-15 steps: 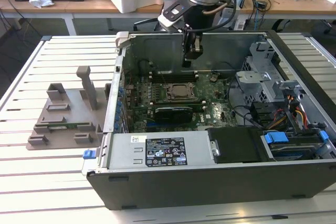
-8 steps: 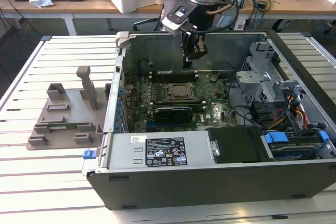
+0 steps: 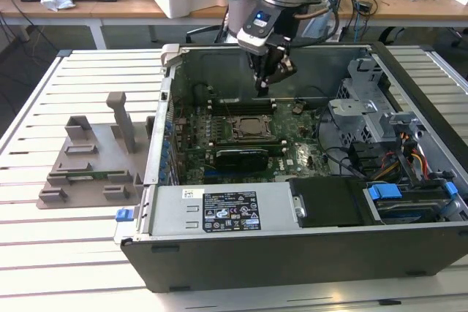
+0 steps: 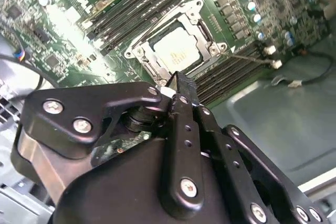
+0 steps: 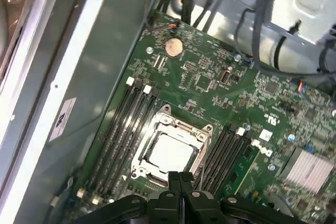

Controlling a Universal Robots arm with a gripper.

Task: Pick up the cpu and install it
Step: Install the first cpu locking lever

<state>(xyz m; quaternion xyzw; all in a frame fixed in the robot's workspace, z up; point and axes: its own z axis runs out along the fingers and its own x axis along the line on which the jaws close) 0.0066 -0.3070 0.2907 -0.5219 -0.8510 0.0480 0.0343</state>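
Observation:
The cpu [image 5: 168, 153] lies flat inside its socket on the green motherboard, its silvery top framed by the metal socket bracket [image 4: 176, 51]. In the exterior view the socket [image 3: 252, 128] sits mid-board inside the open computer case. My gripper [image 3: 264, 87] hangs above the board, over the far side of the socket. Its two black fingers are pressed together with nothing between them, and they show in both wrist views [image 5: 181, 178] [image 4: 181, 83]. The fingertips are clear of the chip.
Black memory slots [image 5: 123, 129] flank the socket on both sides. A memory module stands just in front of the socket. The power supply [image 3: 227, 210], drive cage [image 3: 365, 100] and cables [image 3: 409, 155] crowd the case. A grey parts holder [image 3: 88, 158] stands outside on the slatted table.

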